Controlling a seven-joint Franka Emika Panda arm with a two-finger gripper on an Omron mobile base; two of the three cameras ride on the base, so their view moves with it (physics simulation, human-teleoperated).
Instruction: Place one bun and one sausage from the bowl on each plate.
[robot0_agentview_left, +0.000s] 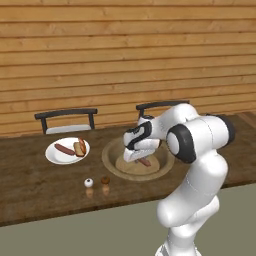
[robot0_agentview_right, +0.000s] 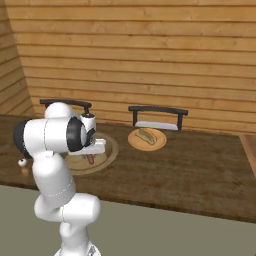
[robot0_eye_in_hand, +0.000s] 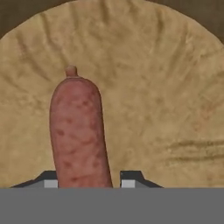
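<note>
The tan bowl (robot0_agentview_left: 112, 159) sits mid-table with one reddish-brown sausage (robot0_eye_in_hand: 78, 131) in it. My gripper (robot0_agentview_left: 134, 157) is down inside the bowl, its fingertips (robot0_eye_in_hand: 50, 181) pressed close on either side of that sausage (robot0_agentview_left: 145, 162), low over the bowl floor. The white plate (robot0_agentview_left: 52, 154) at the left carries a sausage (robot0_agentview_left: 63, 148) and a bun (robot0_agentview_left: 80, 147). To the right of the bowl (robot0_agentview_right: 111, 152), a second round plate (robot0_agentview_right: 134, 142), tan-orange here, carries a bun (robot0_agentview_right: 146, 135). The arm hides part of the bowl.
A small white shaker (robot0_agentview_left: 88, 183) and a small brown shaker (robot0_agentview_left: 105, 180) stand near the table's front edge, left of the bowl. Two dark chairs (robot0_agentview_left: 66, 120) stand behind the table against the wooden wall.
</note>
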